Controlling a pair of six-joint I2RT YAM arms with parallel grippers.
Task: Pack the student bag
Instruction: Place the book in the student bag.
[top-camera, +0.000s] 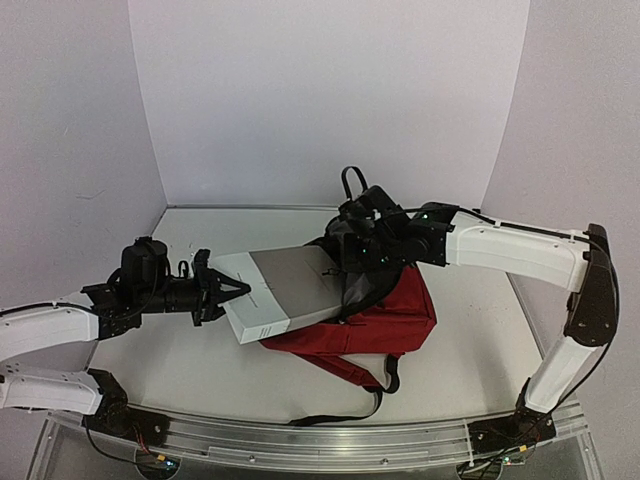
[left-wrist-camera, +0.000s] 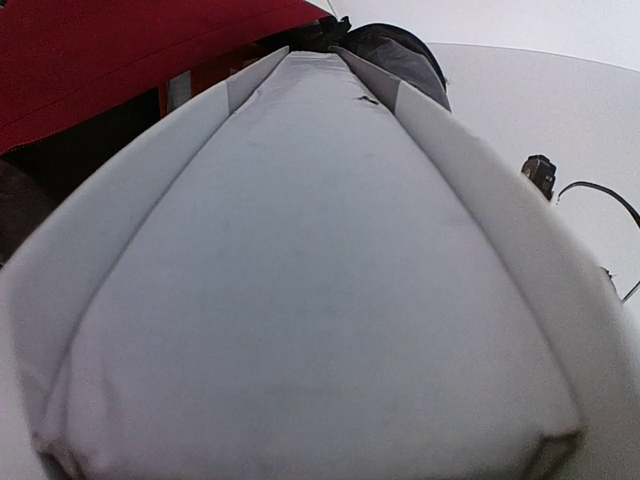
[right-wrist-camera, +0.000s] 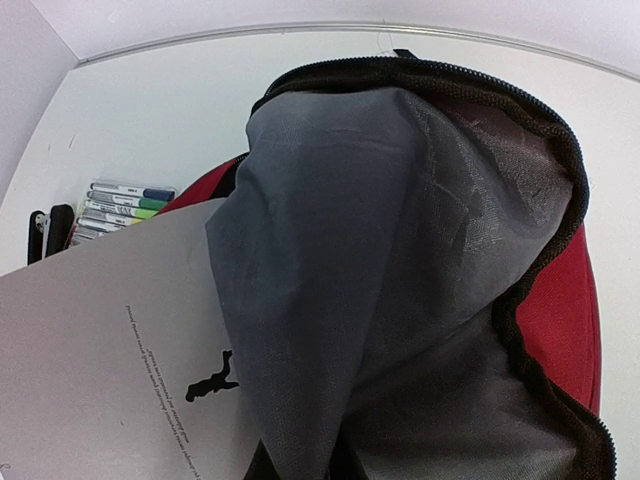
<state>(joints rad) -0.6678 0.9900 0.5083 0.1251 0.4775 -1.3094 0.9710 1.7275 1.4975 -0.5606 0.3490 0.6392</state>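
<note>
left gripper (top-camera: 228, 290) clamps the book (top-camera: 285, 288), long axis pointing 3 o'clock into the student bag (top-camera: 400, 315), mouth pinched up by right gripper (top-camera: 350, 248).

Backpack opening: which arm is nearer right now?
Right. The right arm is at the backpack's opening, jaws on its lifted rim; the left arm holds the grey book's outer end, well short of it.

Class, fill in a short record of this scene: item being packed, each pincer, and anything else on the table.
Item being packed: grey book, far end under the raised flap of the student bag
Left pincer: shut on the book's free end
Right pincer: shut on the bag's edge, holding the flap up
Also on the table: markers, beside the bag
</note>
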